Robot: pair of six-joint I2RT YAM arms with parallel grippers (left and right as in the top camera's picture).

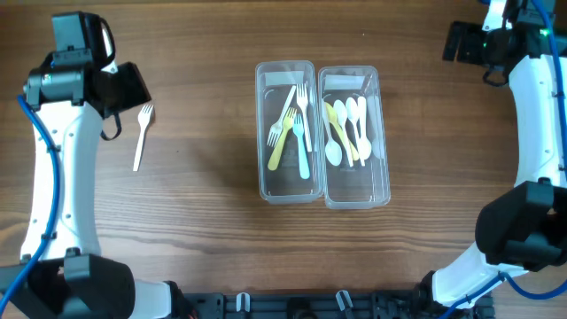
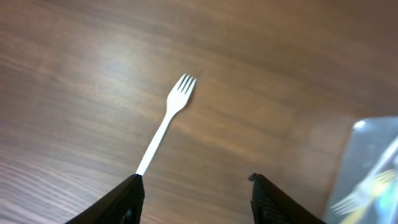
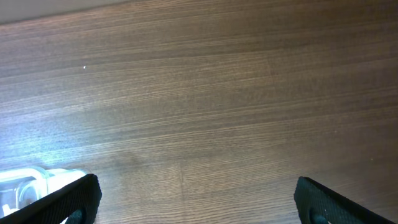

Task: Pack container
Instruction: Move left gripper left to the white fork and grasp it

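Two clear containers are set side by side, touching, at the centre of the table in the overhead view. The left one is filled with forks in white, yellow and pale blue; the right one is filled with spoons in yellow and white.

One white fork is left lying flat on the table at the left of the frame, well apart from the containers, tines toward the top. Nothing is placed between it and them.

The left claw is held just beside the fork, at the upper left. In the left wrist view the left claw is seen partly open with nothing gripped; the fork is laid slantwise ahead of it, the handle end met by the finger at the lower left. A container corner is glimpsed at the right edge.

The right claw is parked at the upper right, spread wide and empty over bare wood, with a container corner at the lower left.
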